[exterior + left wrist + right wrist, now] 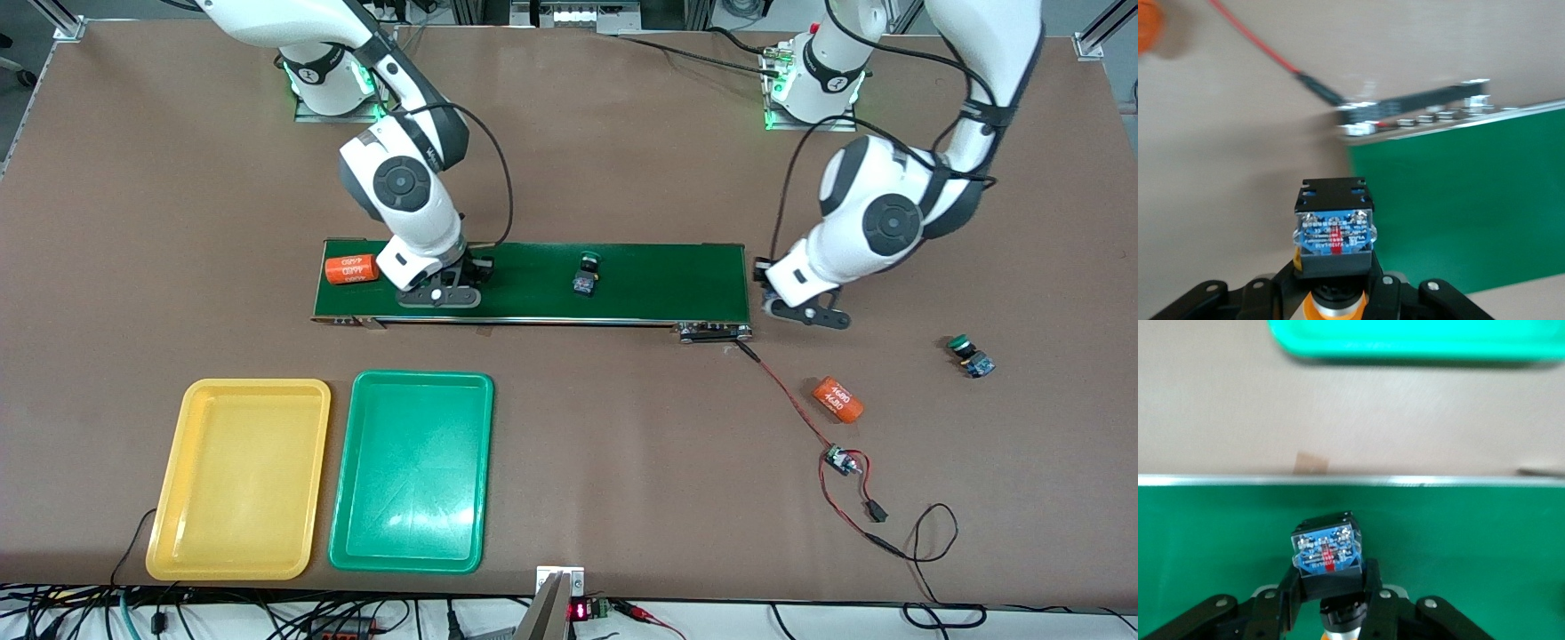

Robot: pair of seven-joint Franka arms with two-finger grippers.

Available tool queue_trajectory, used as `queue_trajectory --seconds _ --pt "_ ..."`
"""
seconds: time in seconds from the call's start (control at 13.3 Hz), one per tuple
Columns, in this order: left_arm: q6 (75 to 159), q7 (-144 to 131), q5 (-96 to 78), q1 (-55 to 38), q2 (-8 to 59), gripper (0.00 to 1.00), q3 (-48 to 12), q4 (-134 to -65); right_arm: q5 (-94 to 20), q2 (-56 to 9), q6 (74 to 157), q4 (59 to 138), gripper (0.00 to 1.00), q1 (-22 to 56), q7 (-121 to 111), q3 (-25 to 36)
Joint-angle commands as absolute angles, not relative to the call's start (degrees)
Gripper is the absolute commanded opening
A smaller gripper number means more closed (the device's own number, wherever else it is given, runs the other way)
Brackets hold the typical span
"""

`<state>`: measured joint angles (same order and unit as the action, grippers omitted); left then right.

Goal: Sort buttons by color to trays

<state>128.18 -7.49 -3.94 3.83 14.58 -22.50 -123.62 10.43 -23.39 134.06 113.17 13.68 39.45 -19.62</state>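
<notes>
My right gripper (442, 292) is down at the dark-green belt (658, 280), beside an orange cylinder (351, 268). It is shut (1331, 587) on a button (1327, 550) with a black-and-blue body; a yellow-orange rim shows under it. My left gripper (805, 309) is over the table at the belt's end. It is shut (1335, 277) on another button (1333, 230) with a yellow-orange cap. A green-capped button (586, 274) lies mid-belt. Another green-capped one (971, 354) lies on the table toward the left arm's end. The yellow tray (240, 480) and green tray (411, 471) sit side by side nearer the front camera.
A second orange cylinder (837, 399) lies on the table near a red-and-black cable with a small circuit board (837, 460), which runs from the belt's end. The green tray's rim (1418, 340) shows in the right wrist view.
</notes>
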Motion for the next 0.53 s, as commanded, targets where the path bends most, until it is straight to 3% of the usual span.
queue_trajectory --seconds 0.0,0.45 --pt "127.7 -12.2 -6.5 -1.04 14.15 0.0 -21.8 -122.96 10.55 -22.76 123.88 105.24 0.09 14.06 33.78 -15.84" --pt "135.51 -21.44 -6.68 -8.08 18.98 0.0 -22.85 -124.28 7.12 -20.83 118.58 99.94 0.09 11.17 17.44 -3.97"
